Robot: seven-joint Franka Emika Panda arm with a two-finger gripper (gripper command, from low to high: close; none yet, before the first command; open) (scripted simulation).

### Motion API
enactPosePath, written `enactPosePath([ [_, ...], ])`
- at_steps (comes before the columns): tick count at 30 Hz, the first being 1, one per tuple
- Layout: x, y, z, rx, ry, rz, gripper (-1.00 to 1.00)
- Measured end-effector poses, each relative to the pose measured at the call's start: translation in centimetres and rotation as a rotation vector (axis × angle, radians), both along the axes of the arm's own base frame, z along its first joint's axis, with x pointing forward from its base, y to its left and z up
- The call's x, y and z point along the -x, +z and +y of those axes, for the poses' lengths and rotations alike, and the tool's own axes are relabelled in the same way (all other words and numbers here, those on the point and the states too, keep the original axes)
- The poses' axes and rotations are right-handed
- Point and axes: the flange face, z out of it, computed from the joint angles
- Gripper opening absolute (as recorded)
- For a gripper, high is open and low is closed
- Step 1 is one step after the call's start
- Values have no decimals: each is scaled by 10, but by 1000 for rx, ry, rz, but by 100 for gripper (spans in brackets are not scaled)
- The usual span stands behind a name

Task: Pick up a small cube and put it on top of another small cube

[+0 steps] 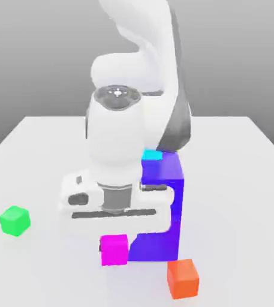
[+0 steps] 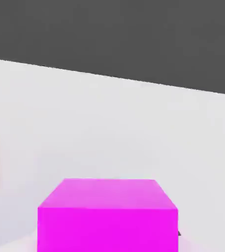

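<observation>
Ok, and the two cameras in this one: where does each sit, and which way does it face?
Exterior view: off the arm, facing it across the table and looking somewhat down; the arm and its gripper show, with the big blue block behind.
Hand view: mounted on the hand, looking out past the magenta cube to the pale surface and a dark area beyond.
Shared: the magenta cube.

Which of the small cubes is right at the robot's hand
The magenta cube, directly below the hand's wide white body; the green cube and orange cube sit apart from it.
</observation>
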Motion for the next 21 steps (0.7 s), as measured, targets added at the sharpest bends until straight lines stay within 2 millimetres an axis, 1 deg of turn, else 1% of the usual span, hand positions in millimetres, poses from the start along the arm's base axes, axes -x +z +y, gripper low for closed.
enactPosePath([
  [2, 29, 5, -61, -4, -224, -7, -100],
  [4, 67, 9, -114, -12, -453, -14, -100],
  [6, 110, 12, -159, -25, -683, -20, -100],
  [7, 134, 12, -178, -33, -801, -24, -100],
  [8, 156, 12, -192, -44, -911, -27, -100],
  [9, 165, 9, -198, -50, -959, -29, -100],
  [11, 164, -1, -197, -55, -975, -33, -100],
  [13, 158, -13, -193, -57, -962, -34, -100],
  [17, 160, -42, -192, -56, -966, -32, -100],
  [18, 161, -49, -192, -55, -967, -29, 100],
  [21, 161, -49, -192, -55, -967, -29, 100],
])
